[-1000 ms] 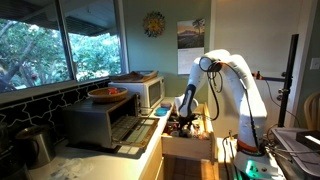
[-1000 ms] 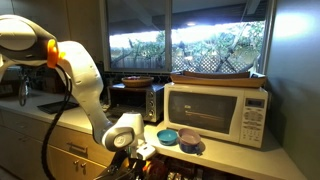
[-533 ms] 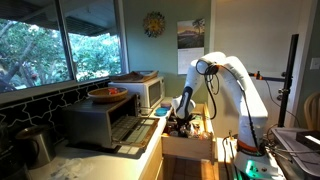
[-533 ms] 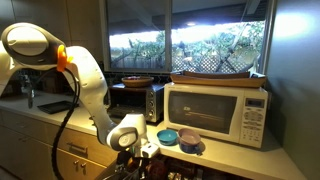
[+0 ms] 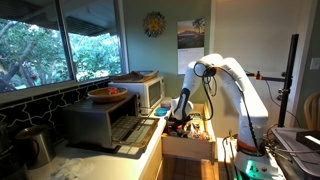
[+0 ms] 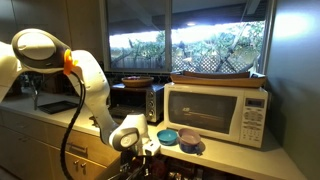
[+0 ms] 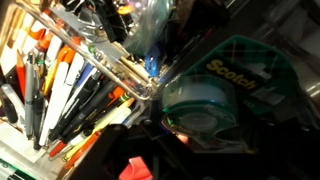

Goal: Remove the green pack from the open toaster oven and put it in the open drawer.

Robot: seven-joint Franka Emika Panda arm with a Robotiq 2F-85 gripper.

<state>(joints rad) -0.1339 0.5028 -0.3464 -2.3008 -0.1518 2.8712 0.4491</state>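
Observation:
The toaster oven (image 5: 97, 122) stands on the counter with its door dropped open; it also shows dark in an exterior view (image 6: 140, 100). I see no green pack inside it, and no bright-green packet in any view. My gripper (image 5: 180, 118) hangs low over the open drawer (image 5: 190, 143), down among its contents, and also shows in an exterior view (image 6: 135, 150). The wrist view is filled by a dark green Scotch tape dispenser (image 7: 215, 95) and a clear tray of pens and markers (image 7: 60, 90). My fingers are dark and blurred there.
A white microwave (image 6: 215, 112) stands next to the oven, with a tray on top. Small bowls (image 6: 180, 136) sit on the counter in front of it. A brown bowl (image 5: 107, 94) rests on the oven. A metal pot (image 5: 35, 145) is at the near counter end.
The arm's upper joints have swung a little sideways while the gripper stays low over the drawer, shifting only slightly.

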